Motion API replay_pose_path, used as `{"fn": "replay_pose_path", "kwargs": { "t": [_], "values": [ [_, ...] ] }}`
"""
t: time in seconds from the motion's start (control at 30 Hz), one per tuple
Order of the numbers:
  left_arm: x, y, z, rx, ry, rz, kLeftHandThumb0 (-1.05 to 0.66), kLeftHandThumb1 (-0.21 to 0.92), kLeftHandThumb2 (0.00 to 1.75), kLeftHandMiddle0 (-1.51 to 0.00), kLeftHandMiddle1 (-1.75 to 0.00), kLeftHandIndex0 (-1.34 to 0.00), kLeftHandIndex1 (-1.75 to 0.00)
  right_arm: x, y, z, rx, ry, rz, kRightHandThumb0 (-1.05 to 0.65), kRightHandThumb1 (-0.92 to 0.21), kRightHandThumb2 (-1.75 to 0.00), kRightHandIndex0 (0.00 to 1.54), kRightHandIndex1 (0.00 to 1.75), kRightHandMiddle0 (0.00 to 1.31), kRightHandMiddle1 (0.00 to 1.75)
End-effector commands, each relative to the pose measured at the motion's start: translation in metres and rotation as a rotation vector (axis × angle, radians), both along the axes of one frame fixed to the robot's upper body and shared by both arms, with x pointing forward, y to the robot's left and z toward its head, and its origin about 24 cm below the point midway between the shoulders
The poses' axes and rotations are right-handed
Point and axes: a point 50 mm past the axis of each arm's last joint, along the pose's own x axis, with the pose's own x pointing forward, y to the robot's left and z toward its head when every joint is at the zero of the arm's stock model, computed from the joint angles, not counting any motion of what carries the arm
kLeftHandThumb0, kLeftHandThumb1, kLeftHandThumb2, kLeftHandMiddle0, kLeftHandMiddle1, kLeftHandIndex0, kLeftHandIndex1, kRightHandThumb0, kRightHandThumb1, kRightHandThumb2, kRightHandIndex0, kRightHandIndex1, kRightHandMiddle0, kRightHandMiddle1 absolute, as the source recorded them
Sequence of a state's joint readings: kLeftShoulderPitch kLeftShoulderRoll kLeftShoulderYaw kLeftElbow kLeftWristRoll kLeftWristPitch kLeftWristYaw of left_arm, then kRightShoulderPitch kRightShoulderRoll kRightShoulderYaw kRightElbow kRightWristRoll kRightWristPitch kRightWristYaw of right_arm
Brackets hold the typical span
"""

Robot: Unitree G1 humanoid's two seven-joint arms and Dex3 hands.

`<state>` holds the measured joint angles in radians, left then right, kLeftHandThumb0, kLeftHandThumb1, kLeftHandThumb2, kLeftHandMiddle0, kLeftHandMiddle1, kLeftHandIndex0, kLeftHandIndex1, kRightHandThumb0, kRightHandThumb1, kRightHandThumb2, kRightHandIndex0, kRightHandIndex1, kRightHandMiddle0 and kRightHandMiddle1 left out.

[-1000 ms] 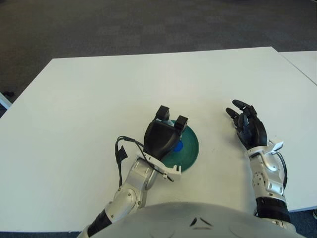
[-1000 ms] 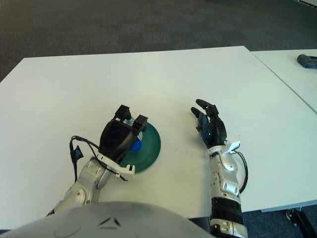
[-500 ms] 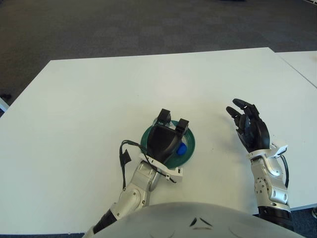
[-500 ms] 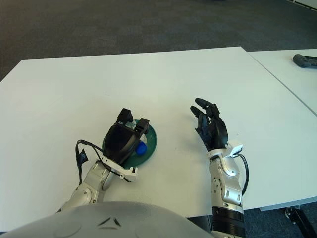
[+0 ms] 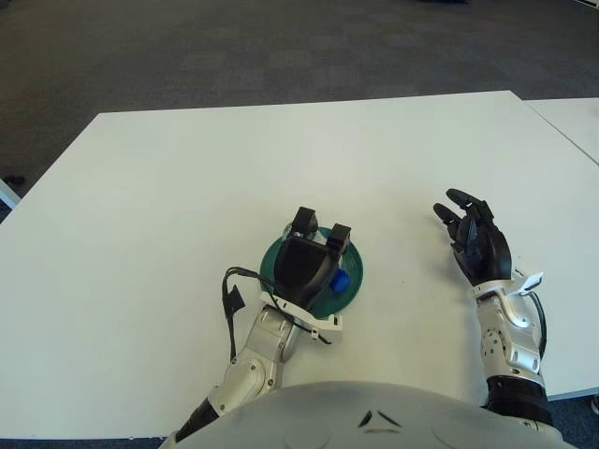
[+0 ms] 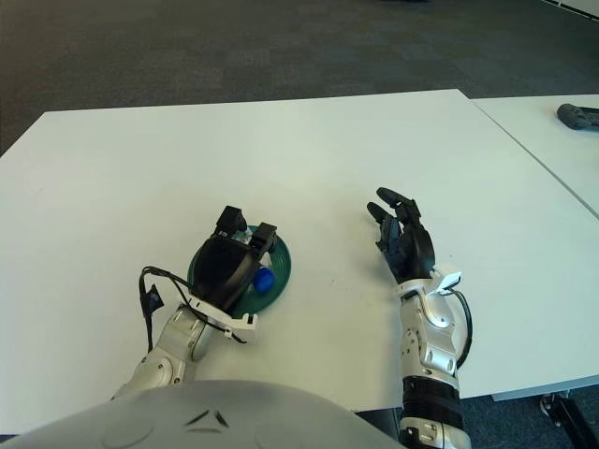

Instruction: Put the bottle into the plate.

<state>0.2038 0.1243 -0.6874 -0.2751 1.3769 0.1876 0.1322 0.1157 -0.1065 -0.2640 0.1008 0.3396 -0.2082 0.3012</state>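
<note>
A green plate (image 5: pixel 357 269) lies on the white table (image 5: pixel 187 187), near the front middle. My left hand (image 5: pixel 318 230) is over the plate, its fingers curled on a clear bottle. The hand hides most of the bottle. Only the bottle's blue cap (image 5: pixel 341 280) shows at the hand's right side, low over the plate. I cannot tell whether the bottle touches the plate. My right hand (image 5: pixel 465 217) is held open above the table, well to the right of the plate, and holds nothing.
A second white table (image 6: pixel 552 122) stands to the right across a narrow gap, with a dark object (image 6: pixel 578 115) on it. A black cable (image 5: pixel 229 295) loops by my left wrist. Dark carpet lies beyond the far edge.
My left hand with the bottle has come down a little, and the plate has shifted left beneath it. The right hand has hardly moved.
</note>
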Motion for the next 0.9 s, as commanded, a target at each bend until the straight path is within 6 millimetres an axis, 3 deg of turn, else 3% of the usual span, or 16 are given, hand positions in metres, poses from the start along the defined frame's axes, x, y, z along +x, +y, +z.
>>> {"fn": "replay_pose_path", "kwargs": {
  "t": [0.0, 0.03, 0.07, 0.1, 0.13, 0.17, 0.23, 0.27, 0.3, 0.37, 0.5, 0.67, 0.87],
  "values": [
    [-0.012, -0.005, -0.01, -0.042, 0.12, -0.007, -0.01, 0.23, 1.42, -0.61, -1.74, -0.52, -1.74, 0.003, 0.0, 0.003, -0.001, -0.008, 0.007, -0.59, -0.92, -0.73, 0.49, 0.71, 0.29, 1.0],
    [-0.012, -0.005, -0.01, -0.047, 0.134, -0.008, -0.01, 0.28, 1.37, -0.56, -1.74, -0.49, -1.74, 0.003, 0.0, 0.002, -0.002, -0.006, 0.008, -0.59, -0.92, -0.73, 0.49, 0.71, 0.29, 1.0],
    [-0.012, -0.005, -0.01, -0.05, 0.144, -0.009, -0.09, 0.34, 1.28, -0.59, -1.74, -0.47, -1.74, 0.003, 0.0, 0.002, -0.003, -0.005, 0.008, -0.59, -0.92, -0.73, 0.49, 0.71, 0.29, 1.0],
    [-0.013, -0.005, -0.01, -0.052, 0.173, -0.013, -0.2, 0.45, 1.14, -0.66, -1.74, -0.43, -1.74, 0.003, 0.0, 0.002, -0.003, -0.006, 0.01, -0.6, -0.92, -0.74, 0.49, 0.71, 0.29, 1.0],
    [-0.013, -0.005, -0.011, -0.051, 0.214, -0.018, -0.42, 0.62, 0.92, -0.61, -1.74, -0.29, -1.75, 0.003, 0.0, 0.002, -0.001, -0.009, 0.013, -0.6, -0.92, -0.74, 0.49, 0.71, 0.29, 1.0],
    [-0.014, -0.006, -0.011, -0.049, 0.241, -0.023, -0.62, 0.73, 0.82, -0.43, -1.59, -0.19, -1.54, 0.003, 0.0, 0.002, 0.001, -0.011, 0.015, -0.6, -0.92, -0.74, 0.49, 0.71, 0.28, 0.99],
    [-0.015, -0.006, -0.011, -0.045, 0.27, -0.026, -0.78, 0.82, 0.73, -0.28, -1.44, -0.09, -1.35, 0.003, 0.0, 0.003, 0.004, -0.007, 0.015, -0.6, -0.92, -0.75, 0.49, 0.71, 0.28, 0.99],
    [-0.015, -0.006, -0.011, -0.044, 0.276, -0.026, -0.87, 0.86, 0.72, -0.25, -1.15, -0.06, -1.16, 0.003, 0.0, 0.003, 0.005, -0.002, 0.013, -0.6, -0.92, -0.75, 0.49, 0.71, 0.27, 0.99],
    [-0.015, -0.006, -0.011, -0.042, 0.281, -0.024, -0.9, 0.87, 0.72, -0.25, -1.01, -0.05, -1.09, 0.003, -0.001, 0.003, 0.007, 0.004, 0.011, -0.6, -0.92, -0.75, 0.49, 0.71, 0.27, 0.98],
    [-0.013, -0.007, -0.01, -0.038, 0.284, -0.019, -0.99, 0.9, 0.73, -0.21, -0.55, -0.02, -0.69, 0.003, 0.0, 0.0, 0.015, 0.004, 0.013, -0.6, -0.92, -0.74, 0.48, 0.71, 0.25, 0.98],
    [0.0, -0.001, 0.009, -0.043, 0.246, -0.025, -1.04, 0.92, 0.76, -0.14, -0.16, 0.0, -0.24, 0.003, -0.001, 0.0, 0.016, -0.005, 0.018, -0.6, -0.92, -0.73, 0.47, 0.7, 0.24, 0.97],
    [0.0, 0.011, 0.039, -0.068, 0.174, -0.043, -1.05, 0.92, 0.81, -0.08, -0.04, 0.0, -0.04, 0.003, -0.002, 0.007, 0.01, -0.009, 0.018, -0.59, -0.92, -0.73, 0.47, 0.7, 0.24, 0.98],
    [0.001, 0.018, 0.059, -0.114, 0.095, -0.033, -1.05, 0.92, 0.87, -0.09, -0.02, -0.03, -0.02, 0.004, 0.001, -0.001, 0.02, 0.014, 0.019, -0.6, -0.92, -0.71, 0.47, 0.7, 0.22, 0.97]
  ]
}}
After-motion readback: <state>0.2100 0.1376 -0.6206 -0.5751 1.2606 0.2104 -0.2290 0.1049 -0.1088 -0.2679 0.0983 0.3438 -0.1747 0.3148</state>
